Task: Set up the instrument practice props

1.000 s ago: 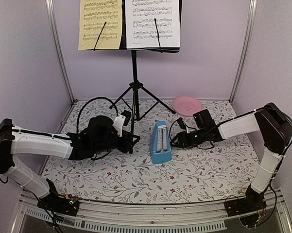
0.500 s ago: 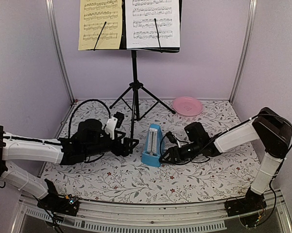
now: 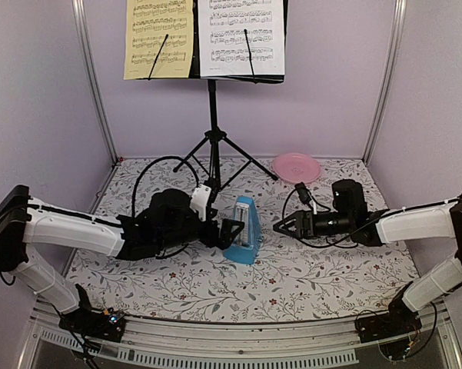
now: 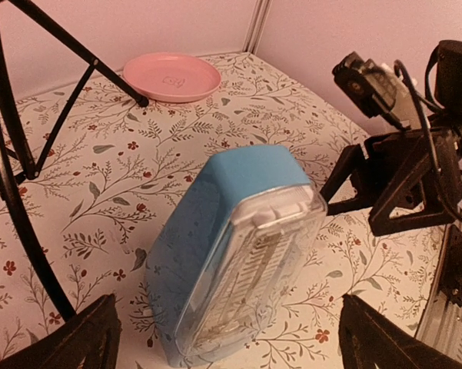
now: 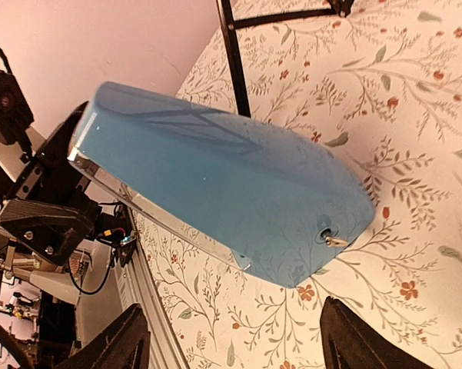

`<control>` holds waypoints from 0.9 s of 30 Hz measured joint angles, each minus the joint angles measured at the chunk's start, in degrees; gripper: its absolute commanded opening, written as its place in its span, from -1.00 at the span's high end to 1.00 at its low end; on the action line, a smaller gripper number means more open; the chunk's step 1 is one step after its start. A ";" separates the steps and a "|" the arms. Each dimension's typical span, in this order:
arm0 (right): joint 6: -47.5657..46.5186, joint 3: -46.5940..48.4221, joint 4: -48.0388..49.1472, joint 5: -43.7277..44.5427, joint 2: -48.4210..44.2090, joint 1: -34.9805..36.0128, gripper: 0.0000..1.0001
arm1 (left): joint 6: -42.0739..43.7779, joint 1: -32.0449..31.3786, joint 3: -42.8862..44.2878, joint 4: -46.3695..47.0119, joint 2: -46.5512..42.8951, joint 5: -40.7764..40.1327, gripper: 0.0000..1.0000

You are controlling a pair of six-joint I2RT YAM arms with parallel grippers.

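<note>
The overhead view is bright and evenly lit. Soft light from above leaves only faint shadows on the tabletop (image 3: 315, 269), and the wide lens bows the metal posts (image 3: 92, 77) at the sides. Both wrist views carry a warm pink cast. In the left wrist view the metronome (image 4: 215, 254) shows pale glare on its clear cover; in the right one its glossy blue shell mirrors dark lines. The jaws at the lower corners are dark, soft-edged silhouettes.

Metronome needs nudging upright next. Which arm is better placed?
Left. Its open end effector already straddles the blue metronome, fingers either side. The right end effector sits apart from it.
</note>
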 measured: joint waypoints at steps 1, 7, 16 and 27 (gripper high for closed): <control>0.20 -0.50 -0.13 0.17 -1.51 -0.90 -0.68 | -0.22 -0.31 0.66 0.24 1.07 -0.17 -0.98; 0.13 -1.25 -2.62 2.21 -7.30 -3.21 -0.86 | -2.12 -1.44 5.73 -0.61 5.88 -2.86 -0.98; -0.55 -2.89 -8.00 7.48 -12.13 -3.48 -0.93 | -4.68 -1.66 15.02 -5.31 13.22 -7.69 -0.94; -2.73 -2.99 -13.16 12.50 -14.62 -3.52 -0.83 | -5.90 -1.75 21.66 -12.79 19.50 -9.44 -0.15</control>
